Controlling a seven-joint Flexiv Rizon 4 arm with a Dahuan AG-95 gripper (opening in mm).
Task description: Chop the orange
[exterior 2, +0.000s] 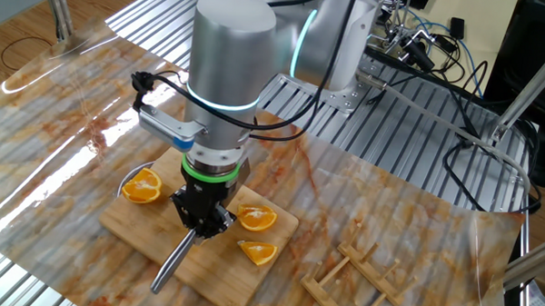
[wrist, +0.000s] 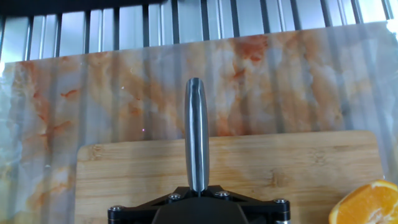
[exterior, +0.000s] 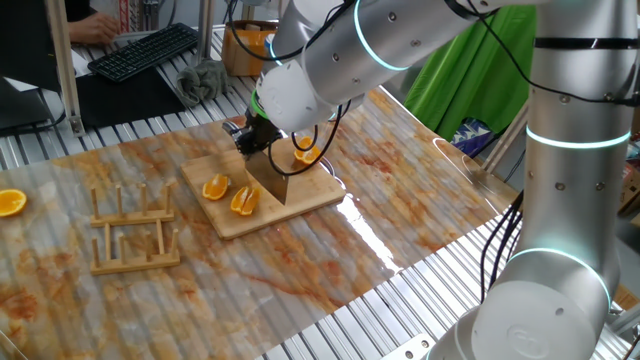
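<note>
The orange lies as two thin wedges [exterior: 215, 187] [exterior: 245, 200] on the wooden board [exterior: 320, 190]; the other fixed view shows these wedges [exterior 2: 257, 218] [exterior 2: 257, 252] too. My gripper [exterior: 255, 140] [exterior 2: 202, 221] [wrist: 197, 193] is shut on a steel knife [exterior: 272, 178] [exterior 2: 173, 259] [wrist: 197, 134]. The blade stands edge-down over the board [exterior 2: 125, 220] [wrist: 280, 168], just beside the wedges. On the blade's other side another orange wedge [exterior: 305, 153] [exterior 2: 142, 187] [wrist: 370, 205] rests on the board. I cannot tell whether the edge touches the wood.
A wooden rack [exterior: 135, 235] [exterior 2: 354, 278] stands on the marbled sheet beside the board. An orange half [exterior: 10, 202] lies at the table's far left edge. A keyboard [exterior: 145, 50] and a grey cloth [exterior: 200, 80] sit behind the table.
</note>
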